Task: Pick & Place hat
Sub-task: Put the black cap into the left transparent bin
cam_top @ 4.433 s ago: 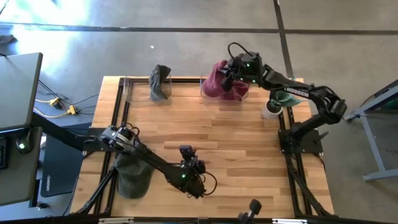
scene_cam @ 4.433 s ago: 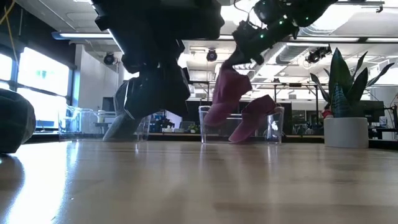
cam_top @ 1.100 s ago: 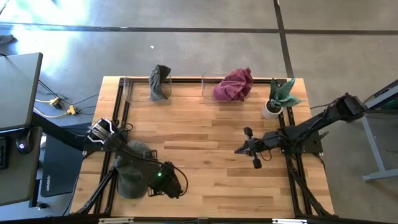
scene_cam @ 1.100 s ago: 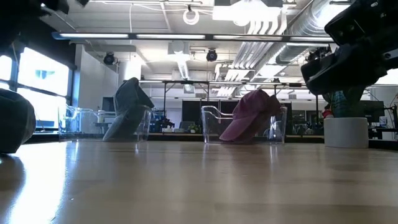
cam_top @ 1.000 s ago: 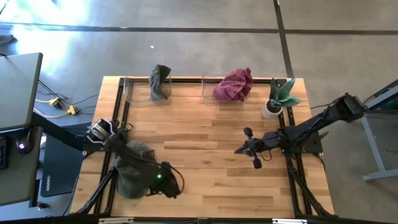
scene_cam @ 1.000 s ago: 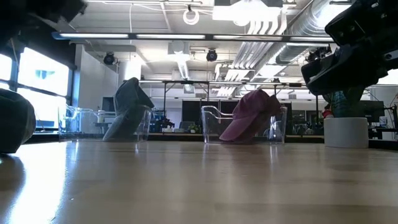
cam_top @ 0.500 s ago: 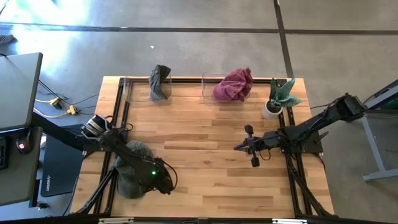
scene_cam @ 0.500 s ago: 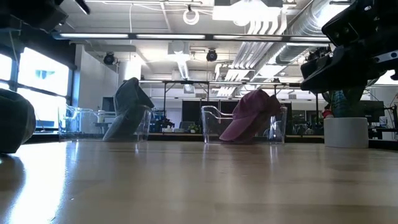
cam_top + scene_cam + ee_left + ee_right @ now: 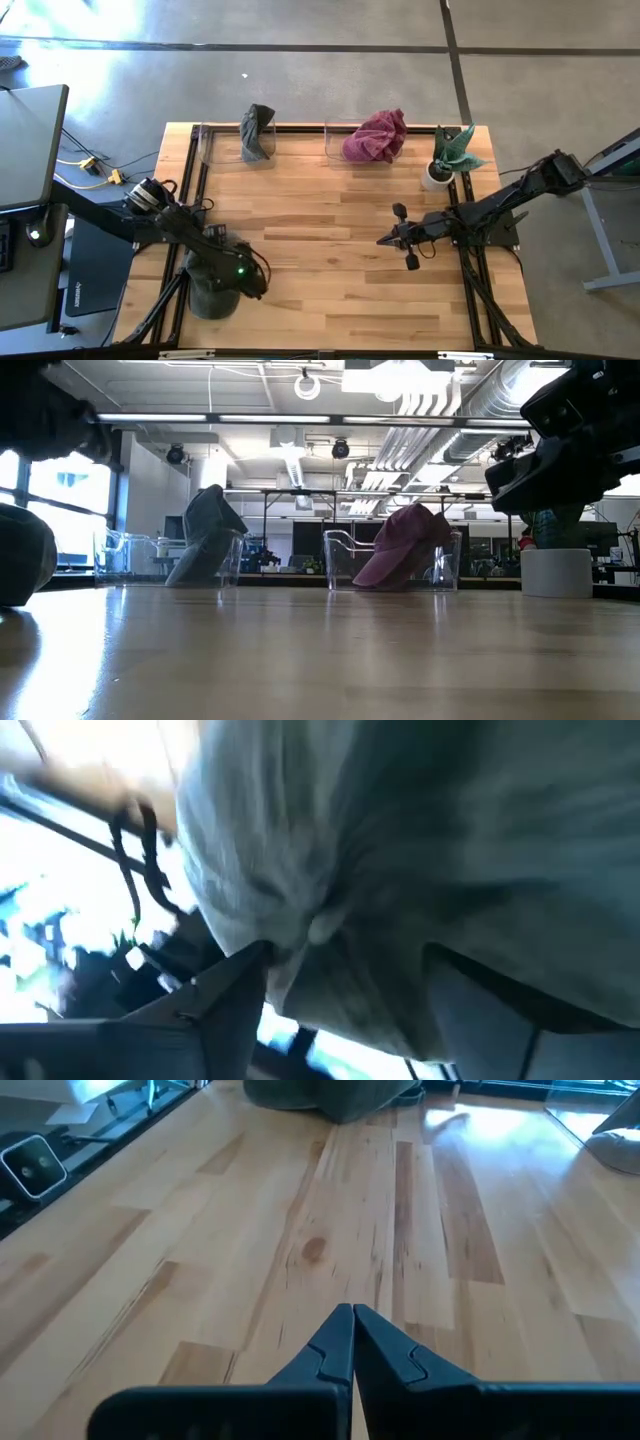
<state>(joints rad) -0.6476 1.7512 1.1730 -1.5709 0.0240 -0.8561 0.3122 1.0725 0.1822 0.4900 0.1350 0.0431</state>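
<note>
Hat (image 9: 212, 287) now under left gripper (image 9: 243, 278), formerly alongside.

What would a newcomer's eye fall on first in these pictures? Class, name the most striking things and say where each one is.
The maroon hat draped in the clear bin at the table's far edge stands out, with a grey hat in the neighbouring bin. At the near left corner the left gripper sits over a dark green hat, while the right gripper waits shut above bare wood.

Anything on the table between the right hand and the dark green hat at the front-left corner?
No. In the high view, only bare wooden table separates the right hand from the green hat; the left hand sits over the hat itself.
</note>
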